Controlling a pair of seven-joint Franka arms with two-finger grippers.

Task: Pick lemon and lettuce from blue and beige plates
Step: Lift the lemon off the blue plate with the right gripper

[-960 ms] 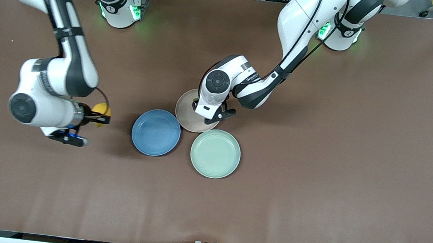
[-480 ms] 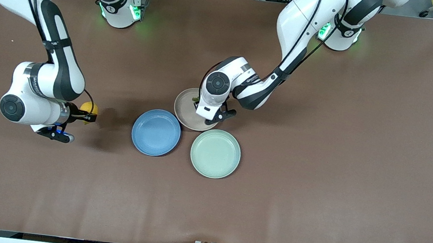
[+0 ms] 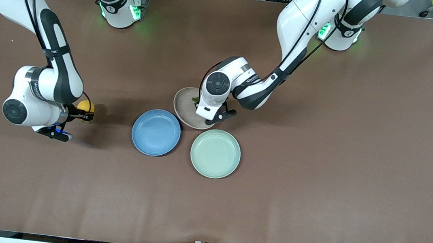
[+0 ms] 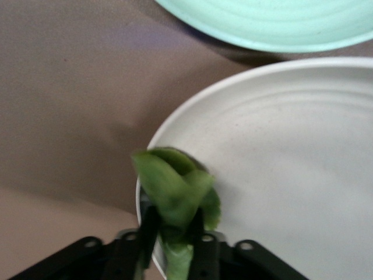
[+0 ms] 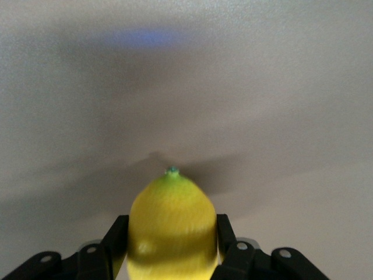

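My right gripper (image 3: 87,115) is shut on the yellow lemon (image 3: 83,105), held over bare table toward the right arm's end, away from the blue plate (image 3: 156,132). In the right wrist view the lemon (image 5: 171,227) sits between the two black fingers. My left gripper (image 3: 195,102) is shut on the green lettuce (image 4: 176,198) and holds it just above the rim of the beige plate (image 3: 185,107). Most of the lettuce is hidden under the left hand in the front view. The beige plate (image 4: 291,175) looks otherwise bare.
A pale green plate (image 3: 215,153) stands beside the blue plate, nearer to the front camera than the beige one; its rim shows in the left wrist view (image 4: 274,26). The three plates touch or nearly touch. Brown table (image 3: 339,152) lies all around.
My right gripper has carried the lemon away from the blue plate toward the right arm's end of the table. My left gripper has closed on the lettuce over the beige plate.
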